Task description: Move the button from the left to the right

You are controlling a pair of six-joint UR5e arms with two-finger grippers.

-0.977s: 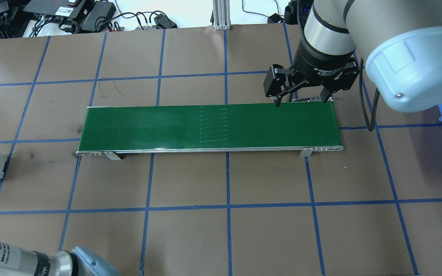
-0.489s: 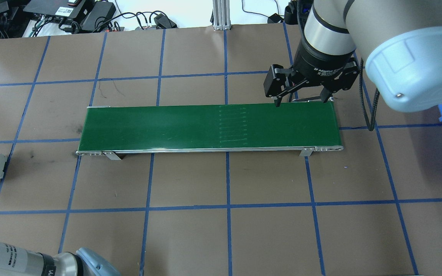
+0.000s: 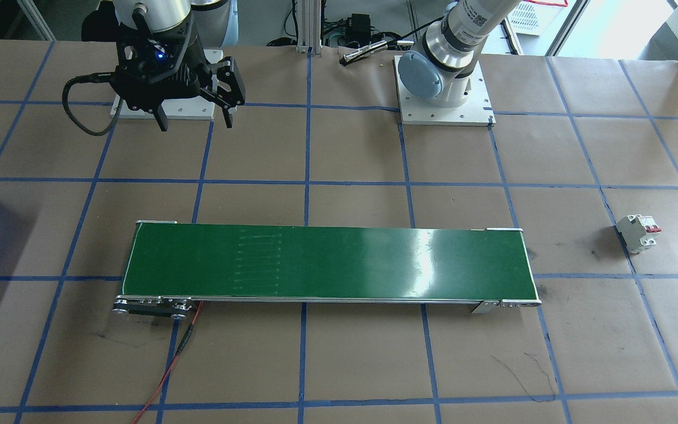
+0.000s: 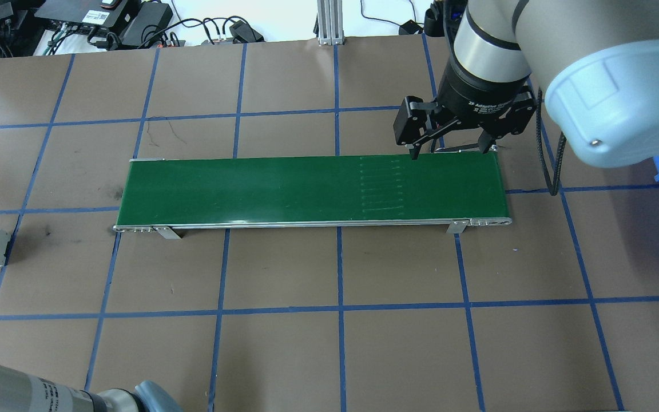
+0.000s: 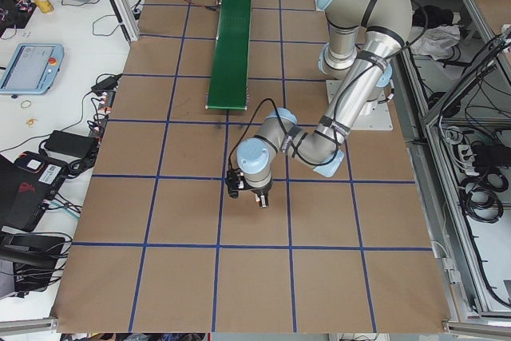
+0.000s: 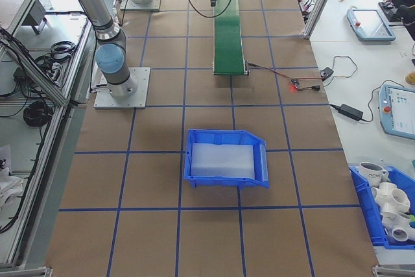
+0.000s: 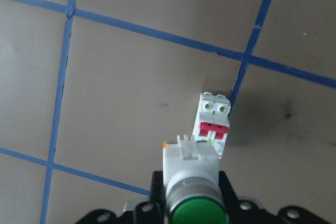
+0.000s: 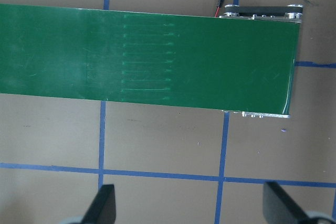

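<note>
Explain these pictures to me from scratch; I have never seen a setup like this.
Two robot arms stand at a brown table taped into squares. Cameras look from above, from across the table, from both ends, and from each wrist.

In the middle lies a green conveyor belt. A white circuit breaker with red levers sits near one end, and a blue bin near the other.

The left gripper seems to hold the green-capped button, as its wrist camera shows.

The right gripper hangs open and empty above the belt's other end.
</note>
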